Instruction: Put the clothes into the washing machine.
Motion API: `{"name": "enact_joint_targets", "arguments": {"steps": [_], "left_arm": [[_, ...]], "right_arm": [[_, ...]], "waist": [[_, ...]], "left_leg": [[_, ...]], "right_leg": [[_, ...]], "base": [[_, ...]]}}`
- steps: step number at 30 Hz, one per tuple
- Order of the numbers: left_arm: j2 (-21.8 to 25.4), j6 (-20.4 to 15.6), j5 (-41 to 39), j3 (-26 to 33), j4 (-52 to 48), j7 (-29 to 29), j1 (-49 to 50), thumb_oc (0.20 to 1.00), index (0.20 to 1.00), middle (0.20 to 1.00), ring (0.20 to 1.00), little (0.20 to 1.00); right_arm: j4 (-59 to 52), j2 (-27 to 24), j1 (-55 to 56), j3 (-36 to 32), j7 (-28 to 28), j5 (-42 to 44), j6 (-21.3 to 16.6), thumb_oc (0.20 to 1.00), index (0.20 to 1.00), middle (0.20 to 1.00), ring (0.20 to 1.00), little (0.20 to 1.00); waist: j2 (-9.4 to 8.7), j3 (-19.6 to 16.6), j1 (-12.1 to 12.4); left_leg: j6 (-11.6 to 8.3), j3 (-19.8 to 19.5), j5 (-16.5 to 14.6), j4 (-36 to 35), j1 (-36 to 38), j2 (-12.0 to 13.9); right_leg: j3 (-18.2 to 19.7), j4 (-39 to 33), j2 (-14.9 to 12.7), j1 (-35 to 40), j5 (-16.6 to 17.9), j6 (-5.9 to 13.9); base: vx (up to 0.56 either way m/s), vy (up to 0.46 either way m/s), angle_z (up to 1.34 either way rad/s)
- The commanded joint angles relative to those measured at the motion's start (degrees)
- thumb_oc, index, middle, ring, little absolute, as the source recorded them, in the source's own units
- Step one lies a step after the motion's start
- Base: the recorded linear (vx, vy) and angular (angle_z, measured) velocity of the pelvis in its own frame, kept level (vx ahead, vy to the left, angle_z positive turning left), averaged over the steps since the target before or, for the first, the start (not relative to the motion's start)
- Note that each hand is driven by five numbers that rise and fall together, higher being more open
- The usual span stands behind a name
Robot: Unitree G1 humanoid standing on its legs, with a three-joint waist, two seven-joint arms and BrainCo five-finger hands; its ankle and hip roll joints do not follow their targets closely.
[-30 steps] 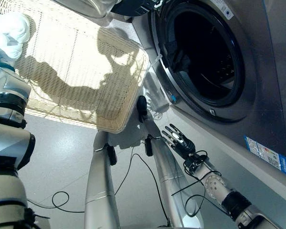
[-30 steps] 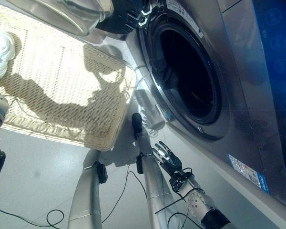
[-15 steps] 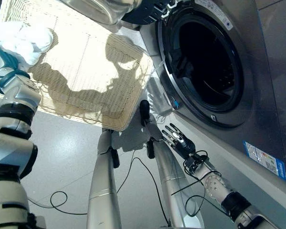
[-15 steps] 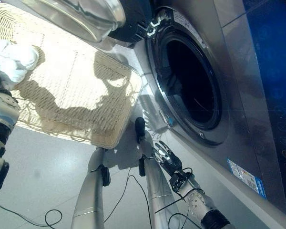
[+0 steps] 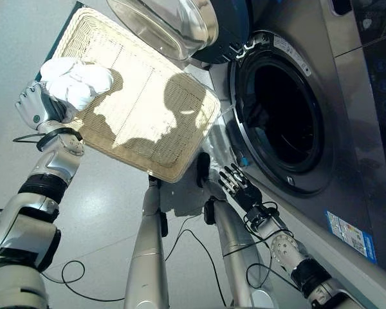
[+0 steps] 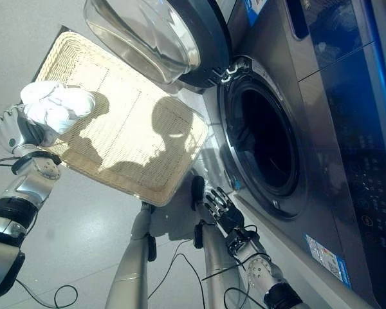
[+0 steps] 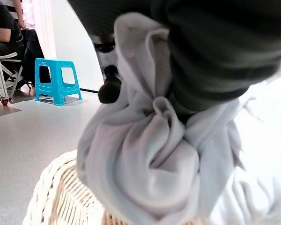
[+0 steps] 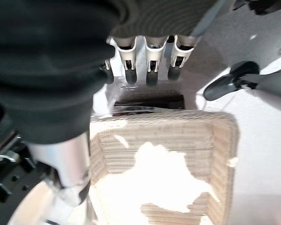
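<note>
Left wrist view: the left hand is seen clenched round a bundle of white clothes, cloth bulging out past its dark fingertip. The bundle is held over the left end of the wicker basket, whose woven rim lies just below the cloth. Beyond the hand, a blue stool stands on the floor, and a seated person is partly shown further off. Across the basket from this hand, the washing machine stands with its round drum opening uncovered, and the glass door is swung out above the basket's far edge. Something dark is visible inside the drum's near side. The right hand is held with fingers straight and spread, holding nothing, just below the drum opening and beside the basket's near corner.
</note>
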Motion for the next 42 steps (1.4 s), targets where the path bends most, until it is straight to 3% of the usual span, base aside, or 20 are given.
{"name": "enact_joint_targets", "arguments": {"steps": [1,11,12,14,15,17,23,25,26,30,35,42], "left_arm": [[-0.61,-2.13,2.02,4.46,-2.04,2.44,-0.60,0.200,0.200,0.200,0.200,0.200],[-0.80,-4.10,2.00,4.84,-3.93,1.23,0.40,0.200,0.200,0.200,0.200,0.200],[-1.01,-5.13,1.34,5.00,-4.46,1.16,0.57,0.200,0.200,0.200,0.200,0.200],[-1.22,-11.70,-0.65,5.37,-7.34,-1.43,1.22,0.200,0.200,0.200,0.200,0.200],[-1.36,-12.26,-0.73,5.40,-7.71,-1.72,1.34,0.200,0.200,0.200,0.200,0.200],[-2.29,-16.97,-0.37,5.44,-11.57,-5.35,2.42,0.200,0.200,0.200,0.200,0.200],[-5.25,-23.74,4.11,4.81,-24.06,-14.02,9.99,0.200,0.200,0.200,0.200,0.200],[-5.42,-24.24,4.34,4.42,-25.78,-15.35,10.83,0.200,0.200,0.200,0.200,0.200],[-6.41,-25.73,5.63,3.63,-30.28,-19.51,13.41,0.200,0.200,0.200,0.200,0.200],[-7.43,-27.78,6.24,1.76,-35.03,-25.10,15.75,0.200,0.200,0.200,0.200,0.200],[-8.55,-30.20,7.18,-2.27,-37.78,-29.06,15.98,0.200,0.200,0.200,0.200,0.200],[-10.66,-31.10,5.44,-8.35,-39.08,-32.87,13.56,0.200,0.200,0.200,0.200,0.200]], "right_arm": [[-2.49,-0.91,2.82,-1.51,-0.02,-1.78,0.13,1.000,1.000,1.000,1.000,1.000],[-1.87,-0.84,3.37,-1.60,0.31,-2.52,0.76,1.000,1.000,1.000,1.000,1.000],[-2.03,-0.82,3.46,-1.47,0.46,-2.87,0.58,1.000,1.000,1.000,1.000,1.000],[-3.35,-1.28,3.88,-0.79,1.96,-7.10,-2.53,1.000,1.000,1.000,1.000,1.000],[-3.57,-1.29,3.88,-0.68,1.99,-7.58,-2.89,1.000,1.000,1.000,1.000,1.000],[-5.48,-1.60,3.37,0.12,1.86,-12.46,-6.44,1.000,1.000,1.000,1.000,1.000],[-12.91,-3.32,-1.01,2.10,-1.51,-23.03,-9.47,1.000,1.000,1.000,1.000,1.000],[-13.86,-3.41,-1.86,2.21,-1.90,-24.22,-8.77,1.000,1.000,1.000,1.000,1.000],[-16.22,-3.91,-4.07,2.70,-2.55,-27.29,-6.70,1.000,1.000,1.000,1.000,1.000],[-19.17,-5.56,-9.36,3.39,-3.77,-30.60,-1.83,1.000,1.000,1.000,1.000,1.000],[-19.81,-6.64,-13.88,5.16,-3.72,-29.70,2.77,1.000,1.000,1.000,1.000,1.000],[-19.78,-6.38,-15.71,7.42,-4.32,-26.46,3.36,1.000,1.000,1.000,1.000,1.000]], "waist": [[3.83,-0.77,-1.24],[3.89,-0.77,-1.38],[3.88,-0.77,-1.40],[3.95,-0.77,-1.36],[3.97,-0.77,-1.33],[4.16,-0.77,-0.93],[5.00,-0.77,1.17],[5.14,-0.77,1.49],[5.52,-0.77,2.36],[6.00,-0.77,3.31],[6.38,-0.77,3.91],[6.32,-0.77,3.41]], "left_leg": [[1.27,3.92,-2.40,0.20,1.82,-3.68],[1.23,4.72,-1.64,-1.91,3.35,-3.27],[1.26,4.84,-1.62,-2.13,3.62,-3.24],[1.32,4.87,-1.75,-2.50,4.63,-3.30],[1.34,4.83,-1.77,-2.48,4.71,-3.34],[1.49,4.56,-1.98,-2.27,5.31,-3.62],[1.82,3.30,-2.58,-1.37,6.24,-4.39],[1.84,3.07,-2.65,-1.18,6.27,-4.49],[2.00,2.32,-2.87,-0.45,6.14,-4.87],[2.23,1.63,-2.77,0.15,5.71,-5.22],[2.46,1.57,-2.45,-0.47,6.32,-5.28],[2.75,2.01,-2.20,-0.93,6.63,-5.28]], "right_leg": [[-0.04,-12.01,0.33,6.10,6.14,5.74],[-0.04,-13.24,0.35,7.32,6.68,6.00],[-0.04,-13.36,0.36,7.50,6.74,6.02],[-0.02,-13.57,0.36,8.32,6.62,6.05],[-0.02,-13.57,0.34,8.40,6.62,6.06],[-0.28,-13.56,0.18,9.17,6.45,6.10],[-1.58,-13.11,-0.85,10.72,5.97,6.55],[-1.73,-12.92,-0.97,10.88,5.82,6.59],[-2.23,-12.39,-1.31,11.15,5.52,6.64],[-2.76,-12.06,-1.75,11.03,5.66,6.70],[-3.26,-12.02,-1.95,11.61,5.64,6.83],[-2.97,-11.91,-1.71,11.36,6.07,6.91]], "base": [[0.00,0.000,0.00],[0.00,0.000,0.00],[0.00,0.000,0.00],[-0.03,-0.005,0.00],[0.00,0.000,0.00],[0.00,0.000,0.00],[-0.02,-0.050,0.00],[-0.01,-0.048,0.02],[-0.01,-0.052,0.03],[-0.01,-0.032,0.10],[0.00,0.002,0.01],[0.00,0.007,0.02]]}}
